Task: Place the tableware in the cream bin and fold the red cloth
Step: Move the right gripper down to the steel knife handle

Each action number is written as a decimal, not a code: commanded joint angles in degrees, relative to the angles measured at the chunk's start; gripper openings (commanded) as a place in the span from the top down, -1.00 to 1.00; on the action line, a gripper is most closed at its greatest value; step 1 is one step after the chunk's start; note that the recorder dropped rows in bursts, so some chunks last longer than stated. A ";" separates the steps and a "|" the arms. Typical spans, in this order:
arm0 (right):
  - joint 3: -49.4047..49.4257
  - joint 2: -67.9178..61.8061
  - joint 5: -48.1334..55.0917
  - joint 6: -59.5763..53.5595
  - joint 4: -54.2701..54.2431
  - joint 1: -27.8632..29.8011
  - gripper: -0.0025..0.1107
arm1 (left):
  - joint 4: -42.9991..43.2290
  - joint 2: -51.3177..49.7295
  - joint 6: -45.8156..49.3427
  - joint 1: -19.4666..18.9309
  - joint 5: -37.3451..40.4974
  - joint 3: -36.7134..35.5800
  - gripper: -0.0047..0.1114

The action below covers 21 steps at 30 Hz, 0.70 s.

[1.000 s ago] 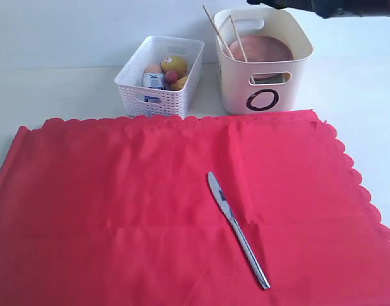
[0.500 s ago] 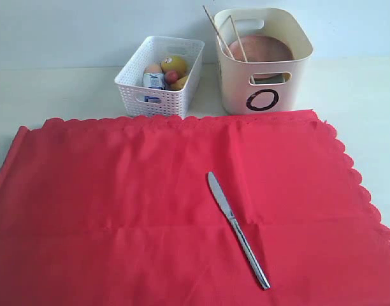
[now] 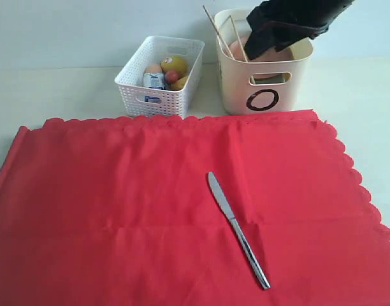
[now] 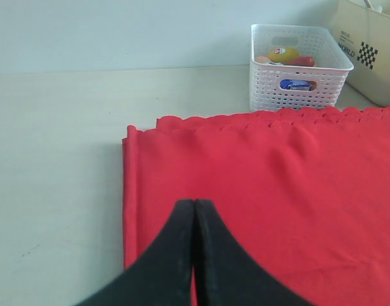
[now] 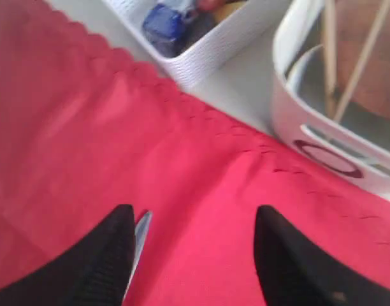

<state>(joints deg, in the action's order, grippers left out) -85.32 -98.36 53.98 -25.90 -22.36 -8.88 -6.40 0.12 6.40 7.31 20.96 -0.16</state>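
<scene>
The right gripper (image 3: 281, 29) is now seen in the exterior view in front of the cream bin (image 3: 297, 83). Half a second ago it was absent from that view, and a second ago only its edge was caught at the top. Nothing else is altered: the steel knife (image 3: 236, 226) lies where it lay, flat on the red cloth (image 3: 118, 210), with its blade toward 11 o'clock and its handle toward 5 o'clock. The cloth is spread open and unfolded on the tabletop (image 3: 55, 89).

The right jaws are held apart with nothing between them. In the right wrist view only red fabric is seen in the gap, with the tip of the knife beside one jaw. The left gripper (image 4: 194, 210) is poised above the cloth near its side edge, and its jaws are pressed together on nothing.

The cream bin stands just beyond the cloth's far edge, at about 1 o'clock from the knife. In it the chopsticks (image 3: 215, 25) are leaned against the rim, and the brown wooden plate (image 5: 373, 70) is made out behind them. The white lattice basket (image 3: 160, 95) is set at 9 o'clock from the bin.

The knife is judged to be the last piece of tableware outside the bin. The gripper's return is read as an approach to it. Folding cannot sensibly be begun until the knife is lifted off the fabric.
</scene>
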 commanded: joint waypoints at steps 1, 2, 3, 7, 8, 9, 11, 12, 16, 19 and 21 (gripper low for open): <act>4.98 0.28 3.63 -7.52 -4.49 -1.44 0.00 | 0.13 -0.12 -0.32 0.29 -0.60 0.16 0.92; 7.24 0.28 3.76 -7.53 -4.49 -2.65 0.00 | 0.13 -0.12 -0.32 0.29 -0.60 0.16 0.92; 8.52 0.28 3.86 -7.53 -4.49 -3.50 0.00 | 0.13 -0.12 -0.32 0.29 -0.60 0.16 0.92; 14.55 0.28 2.94 -7.53 -4.29 -8.13 0.00 | 0.13 -0.12 -0.32 0.29 -0.60 0.16 0.92; 15.35 0.28 2.52 -7.42 -3.94 -9.04 0.00 | 0.13 -0.12 -0.32 0.29 -0.60 0.16 0.92; 16.44 0.28 1.58 -6.82 -3.61 -9.97 0.00 | 0.13 -0.12 -0.32 0.29 -0.60 0.16 0.92; 18.34 0.28 -0.60 -5.33 -3.14 -11.61 0.00 | 0.13 -0.12 -0.32 0.29 -0.60 0.16 0.92; 19.53 0.28 -2.00 -5.07 -3.14 -12.54 0.00 | 0.13 -0.12 -0.32 0.29 -0.60 0.16 0.92; 23.90 0.28 -6.66 -0.78 -0.13 -15.88 0.00 | 0.13 -0.12 -0.32 0.29 -0.60 0.16 0.92; 26.52 0.28 -10.44 2.61 1.96 -17.84 0.00 | 0.13 -0.12 -0.32 0.29 -0.60 0.16 0.92; 28.94 0.28 -14.20 3.24 2.19 -19.48 0.00 | 0.13 -0.12 -0.32 0.29 -0.60 0.16 0.92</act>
<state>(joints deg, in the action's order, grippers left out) -58.25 -98.27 43.64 -23.90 -21.02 -27.03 -6.40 0.12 6.40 7.31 20.96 -0.16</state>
